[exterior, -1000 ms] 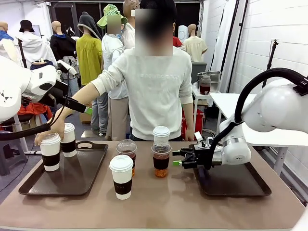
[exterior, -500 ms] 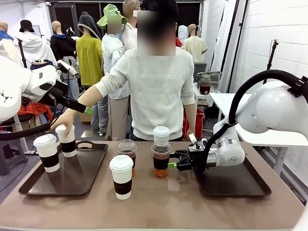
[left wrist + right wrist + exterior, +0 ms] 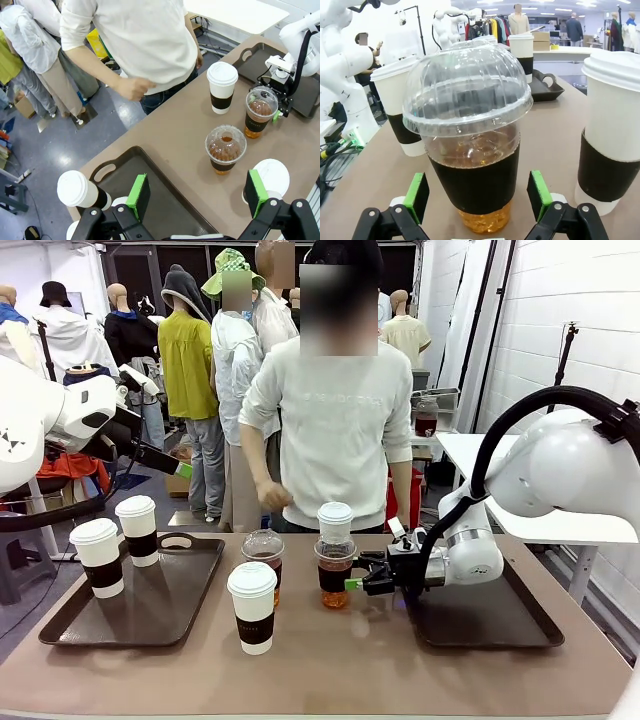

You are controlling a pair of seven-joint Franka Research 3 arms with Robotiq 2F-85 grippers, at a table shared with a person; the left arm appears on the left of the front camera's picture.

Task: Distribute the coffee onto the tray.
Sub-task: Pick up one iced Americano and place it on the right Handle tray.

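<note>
The right gripper [image 3: 477, 192] stands open around a dome-lidded cup [image 3: 470, 150] near the table's [image 3: 330, 665] middle, pads apart from it. The left gripper [image 3: 197, 192] hangs open, empty.

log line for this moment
right pincer: open, facing clear dome-lidded amber cup | left pincer: open, near left brown tray | two white paper cups on it

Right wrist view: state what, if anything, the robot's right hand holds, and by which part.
Nothing yet. The right hand is open, its pads flanking the dark sleeve of the dome-lidded cup, a gap showing on each side.
</note>
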